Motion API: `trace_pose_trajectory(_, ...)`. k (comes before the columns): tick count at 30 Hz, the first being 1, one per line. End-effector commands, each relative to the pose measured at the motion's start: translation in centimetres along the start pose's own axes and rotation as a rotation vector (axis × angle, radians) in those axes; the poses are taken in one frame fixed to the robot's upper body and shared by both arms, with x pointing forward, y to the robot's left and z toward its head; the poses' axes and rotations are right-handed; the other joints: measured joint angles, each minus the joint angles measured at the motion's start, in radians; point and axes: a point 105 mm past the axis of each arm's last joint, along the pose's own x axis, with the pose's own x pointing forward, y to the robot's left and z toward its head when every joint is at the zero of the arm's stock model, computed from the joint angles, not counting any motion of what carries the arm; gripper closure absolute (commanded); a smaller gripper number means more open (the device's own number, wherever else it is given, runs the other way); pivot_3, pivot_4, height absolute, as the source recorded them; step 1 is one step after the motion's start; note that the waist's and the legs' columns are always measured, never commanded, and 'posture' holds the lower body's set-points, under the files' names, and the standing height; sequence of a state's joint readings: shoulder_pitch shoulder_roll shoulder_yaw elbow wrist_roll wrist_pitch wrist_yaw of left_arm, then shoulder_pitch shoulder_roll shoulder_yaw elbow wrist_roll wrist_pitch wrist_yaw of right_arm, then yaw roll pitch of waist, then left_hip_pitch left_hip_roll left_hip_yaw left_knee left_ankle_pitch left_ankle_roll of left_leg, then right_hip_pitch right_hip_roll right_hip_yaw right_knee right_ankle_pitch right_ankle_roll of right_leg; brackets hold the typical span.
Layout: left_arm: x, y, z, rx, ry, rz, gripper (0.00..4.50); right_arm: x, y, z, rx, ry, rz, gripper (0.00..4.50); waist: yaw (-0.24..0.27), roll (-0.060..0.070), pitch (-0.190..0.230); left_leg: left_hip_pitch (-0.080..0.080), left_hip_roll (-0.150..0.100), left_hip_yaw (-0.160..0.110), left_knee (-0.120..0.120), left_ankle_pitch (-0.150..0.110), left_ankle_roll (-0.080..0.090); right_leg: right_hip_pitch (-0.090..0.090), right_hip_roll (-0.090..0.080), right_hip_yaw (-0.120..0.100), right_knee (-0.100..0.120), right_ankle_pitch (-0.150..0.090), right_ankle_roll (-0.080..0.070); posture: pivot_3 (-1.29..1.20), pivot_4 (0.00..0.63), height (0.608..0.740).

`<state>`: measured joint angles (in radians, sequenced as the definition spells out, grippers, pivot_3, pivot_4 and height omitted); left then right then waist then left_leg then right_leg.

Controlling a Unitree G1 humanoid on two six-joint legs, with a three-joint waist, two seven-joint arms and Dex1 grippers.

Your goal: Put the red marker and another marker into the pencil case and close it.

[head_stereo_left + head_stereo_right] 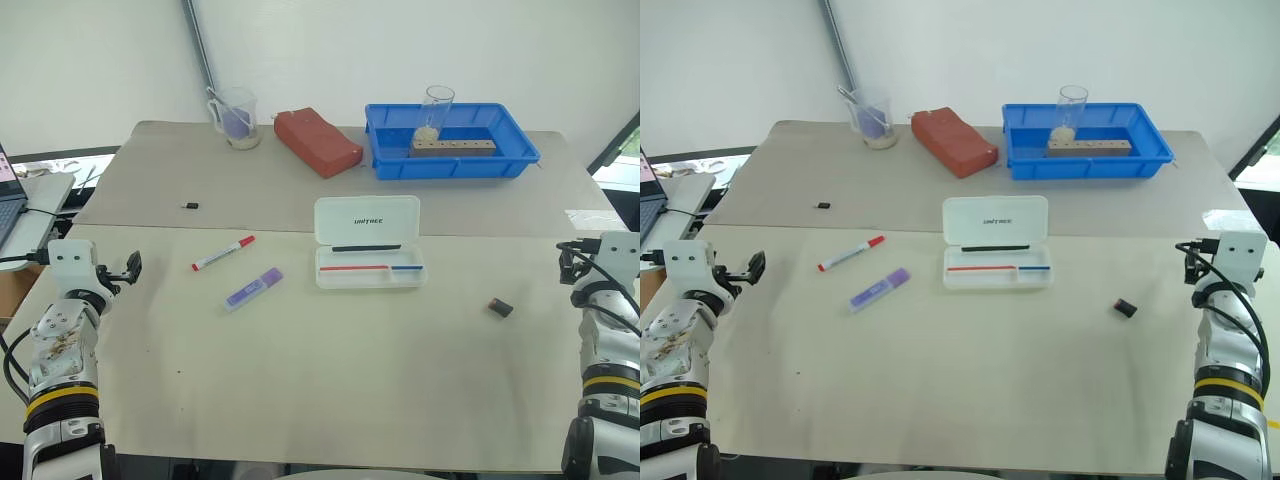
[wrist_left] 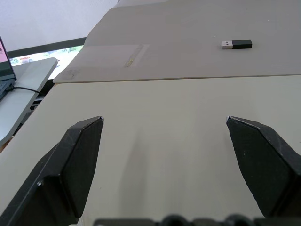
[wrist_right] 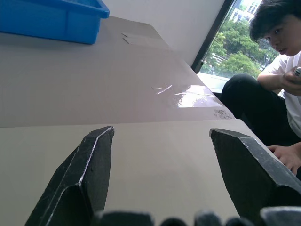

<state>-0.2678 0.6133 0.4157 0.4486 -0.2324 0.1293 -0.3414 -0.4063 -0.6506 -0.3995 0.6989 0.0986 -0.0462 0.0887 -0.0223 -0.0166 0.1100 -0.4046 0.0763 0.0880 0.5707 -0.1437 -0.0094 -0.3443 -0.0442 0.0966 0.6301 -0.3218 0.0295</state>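
I have the left pincer [image 1: 128, 268] at the near-left edge of the worktop [image 1: 330, 390] with its two black fingers spread wide and nothing between them; the right pincer [image 3: 157, 155] sits at the far right edge, likewise parted and empty. From the left pincer the red marker [image 1: 223, 253] lies inward and slightly farther off, its long axis slanting with the red cap toward the pencil case [image 1: 368, 243]. The purple highlighter [image 1: 253, 288] lies just beside it, a little nearer me, on almost the same slant. Both are apart from the case, which rests open at mid-worktop, lid standing back, with a thin black stick [image 1: 366, 247] and a thin red-and-blue stick [image 1: 370, 268] already in the tray. I judge the left arm the nearer one for both pickups, and the path to them looks unobstructed. Around this: a small USB dongle [image 2: 236, 44] ahead of the left pincer, a small dark object [image 1: 501, 307] near the right side, and along the back a measuring cup [image 1: 237, 117], a red brick-like block [image 1: 317, 141] and a blue tray [image 1: 452, 141]. A seated person [image 3: 273, 89] is beyond the right edge.
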Motion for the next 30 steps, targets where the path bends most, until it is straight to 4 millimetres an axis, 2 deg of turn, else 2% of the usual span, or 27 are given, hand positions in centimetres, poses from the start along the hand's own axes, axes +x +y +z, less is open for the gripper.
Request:
trace_pose_trajectory(1,-0.4,1.4,1.9,0.031,-0.057,0.036,0.06,0.5,-0.3,2.3,-0.013,-0.074,0.000,0.88,0.000,0.000,0.000,0.000,0.000,0.000,0.000,0.000,0.000,0.000,0.000,0.000,0.000,0.000,0.000,0.00,0.150,0.740)
trace_pose_trajectory(5,-0.7,1.3,2.8,0.056,-0.073,0.015,0.06,0.8,0.2,3.0,-0.022,-0.088,0.023,0.88,-0.007,0.000,0.000,0.000,0.000,0.000,0.000,0.000,0.000,0.000,0.000,0.000,0.000,0.000,0.000,0.00,0.150,0.740)
trace_pose_trajectory(6,-0.7,0.9,3.6,0.053,-0.096,-0.018,0.06,0.8,0.4,3.3,-0.025,-0.097,0.038,0.88,-0.007,0.000,0.000,0.000,0.000,0.000,0.000,0.000,0.000,0.000,0.000,0.000,0.000,0.000,0.000,0.00,0.150,0.740)
trace_pose_trajectory(8,-0.9,-0.8,6.7,0.104,-0.178,-0.140,0.06,0.9,1.0,4.3,-0.024,-0.112,0.088,0.88,-0.005,0.000,0.000,0.000,0.000,0.000,0.000,0.000,0.000,0.000,0.000,0.000,0.000,0.000,0.000,0.00,0.150,0.740)
trace_pose_trajectory(11,-1.3,-5.7,10.8,0.233,-0.229,-0.413,0.06,0.5,3.3,6.3,-0.046,-0.138,0.279,0.88,0.001,0.000,0.001,-0.001,0.000,0.000,0.000,0.000,0.000,0.000,0.000,-0.001,0.000,0.000,0.000,0.00,0.150,0.740)
trace_pose_trajectory(13,-1.6,-9.3,11.9,0.323,-0.214,-0.589,0.06,-0.6,5.4,7.3,-0.078,-0.144,0.445,0.88,0.009,0.002,0.000,-0.001,0.000,0.000,0.000,0.000,0.000,0.000,0.000,-0.001,0.000,0.000,0.000,0.00,0.150,0.740)
trace_pose_trajectory(18,-3.2,-20.6,14.1,0.410,-0.252,-1.048,0.06,-6.2,10.2,8.6,-0.183,-0.133,0.864,0.88,0.021,0.005,-0.001,-0.001,-0.001,-0.001,0.001,0.000,0.000,0.003,0.001,-0.001,-0.001,-0.001,0.002,0.00,0.150,0.740)
trace_pose_trajectory(20,-3.9,-23.8,14.3,0.437,-0.269,-1.168,0.06,-8.2,11.3,8.8,-0.194,-0.120,0.957,0.88,0.021,0.004,-0.001,-0.002,-0.001,-0.002,0.002,0.000,0.000,0.003,0.001,-0.001,-0.001,-0.001,0.002,0.00,0.150,0.740)
trace_pose_trajectory(21,-4.2,-25.8,14.1,0.457,-0.279,-1.237,0.06,-9.7,12.0,8.8,-0.197,-0.110,1.019,0.88,0.022,0.004,-0.001,-0.003,-0.001,-0.002,0.003,0.000,0.000,0.003,0.002,-0.001,-0.001,-0.001,0.002,0.00,0.150,0.740)
trace_pose_trajectory(23,-4.9,-28.6,13.0,0.488,-0.274,-1.340,0.06,-12.4,13.1,8.8,-0.202,-0.094,1.109,0.88,0.021,0.004,0.000,-0.004,-0.002,-0.003,0.004,0.000,0.000,0.002,0.002,-0.001,-0.001,-0.001,0.002,0.00,0.150,0.740)
trace_pose_trajectory(25,-5.9,-30.4,11.5,0.526,-0.255,-1.437,0.06,-14.4,13.8,8.9,-0.205,-0.079,1.156,0.88,0.012,0.003,0.000,-0.004,-0.002,-0.004,0.004,0.000,0.000,0.002,0.002,0.000,-0.002,-0.001,0.002,0.00,0.150,0.740)
trace_pose_trajectory(28,-7.1,-31.9,9.6,0.576,-0.230,-1.537,0.06,-16.7,14.5,9.0,-0.213,-0.060,1.195,0.88,0.005,0.001,0.001,-0.004,-0.002,-0.005,0.003,0.000,0.001,0.002,0.003,0.000,-0.002,-0.001,0.002,0.00,0.150,0.740)
trace_pose_trajectory(30,-7.2,-32.6,8.3,0.617,-0.217,-1.562,0.06,-17.5,15.0,9.3,-0.201,-0.062,1.193,0.88,0.006,0.000,0.002,-0.004,-0.002,-0.005,0.003,0.000,0.001,0.002,0.003,0.000,-0.001,-0.001,0.002,0.00,0.150,0.740)
